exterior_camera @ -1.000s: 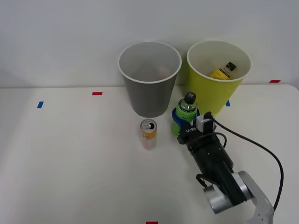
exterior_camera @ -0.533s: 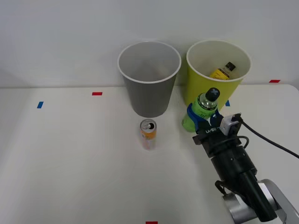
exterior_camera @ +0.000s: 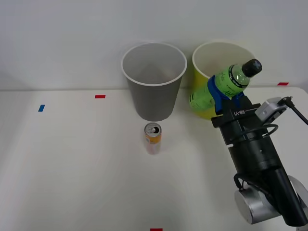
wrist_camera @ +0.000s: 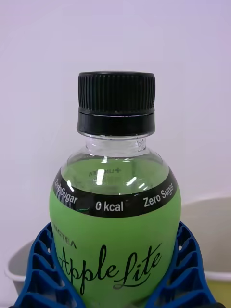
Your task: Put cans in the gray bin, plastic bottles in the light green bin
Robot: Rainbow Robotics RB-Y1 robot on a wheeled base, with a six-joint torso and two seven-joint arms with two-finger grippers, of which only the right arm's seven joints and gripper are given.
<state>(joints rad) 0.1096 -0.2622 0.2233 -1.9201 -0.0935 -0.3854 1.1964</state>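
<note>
The table is white and mostly free in the lower left and centre of the front view; small red and blue tape marks sit near its back edge and one red mark at the bottom edge. The gray bin stands upright at upper centre, and the light green bin is just beside it on the right, their white rims close but apart. The can stands upright in front of the gray bin, near its base, w/ open table on both sides.

The right arm comes in from the lower right corner. The right gripper is up off the table, in front of the light green bin's near wall. Its blue ribbed fingers are pressed against both sides of the green bottle, pinching it around the label. In the front view the bottle is tilted, its black cap pointing to the upper right, over the bin's rim area. In the wrist view the cap is screwed on, and a piece of pale bin rim shows behind the bottle.
</note>
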